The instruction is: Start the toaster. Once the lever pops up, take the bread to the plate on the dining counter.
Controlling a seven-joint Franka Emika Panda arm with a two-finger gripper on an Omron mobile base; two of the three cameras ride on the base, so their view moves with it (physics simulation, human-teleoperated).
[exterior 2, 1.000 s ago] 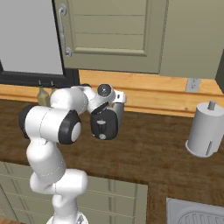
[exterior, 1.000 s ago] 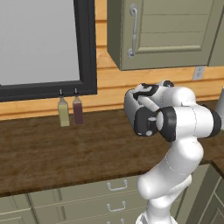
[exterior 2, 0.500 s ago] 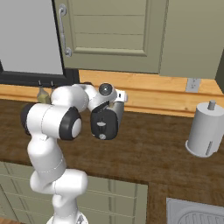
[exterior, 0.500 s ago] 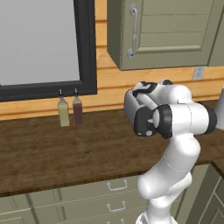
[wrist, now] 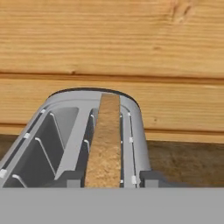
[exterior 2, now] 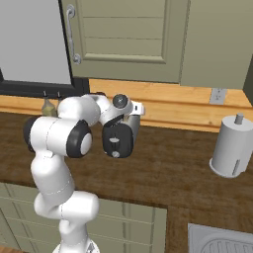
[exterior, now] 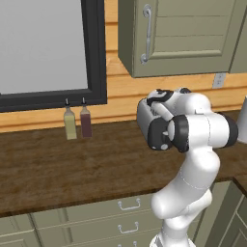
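The bread (wrist: pixel 104 140) stands upright in the right slot of the toaster (wrist: pixel 131 127), near the tabletop's (exterior: pixel 58 169) back edge. It is light, stiff and crumbly; grip its top crust. End effector state cannot be determined. Slot walls flank it; two bottles (exterior: pixel 78 121) and a paper-towel roll (exterior 2: pixel 232 147) stand well apart.

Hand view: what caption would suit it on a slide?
Bread standing on edge in the toaster, seen from above, against a wood wall.

A kitchen — wood counter (exterior: pixel 58 169), green cabinets (exterior 2: pixel 123 39), toaster (wrist: pixel 65 131), sink (exterior 2: pixel 222 239) — home-like.
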